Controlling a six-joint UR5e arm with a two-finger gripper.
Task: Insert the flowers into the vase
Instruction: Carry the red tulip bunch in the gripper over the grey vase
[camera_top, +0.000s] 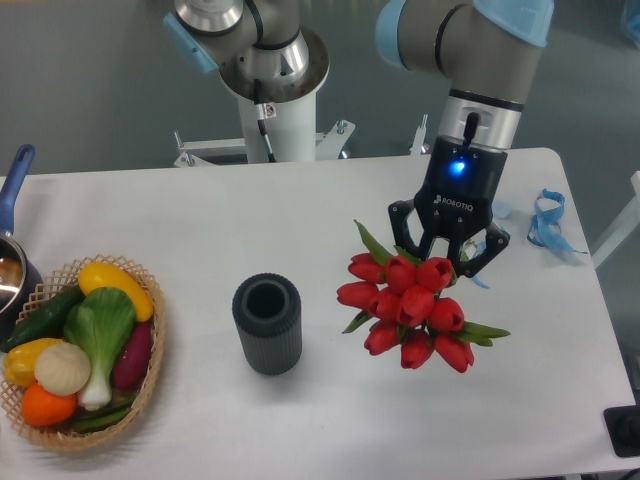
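Note:
The flowers (412, 312), a bunch of red tulip buds with green leaves, are right of centre with the buds facing the camera. My gripper (446, 262) comes down just behind the bunch. Its fingers (470, 260) close in around the hidden stems, and the buds cover the fingertips. The vase (267, 323), dark grey and ribbed, stands upright left of the flowers with its round mouth open and empty. A clear gap of table separates it from the bunch.
A wicker basket (150, 375) of colourful vegetables sits at the front left corner. A pot with a blue handle (12, 180) is at the left edge. A blue ribbon (546, 222) lies near the right edge. The arm's base (275, 100) stands behind the table.

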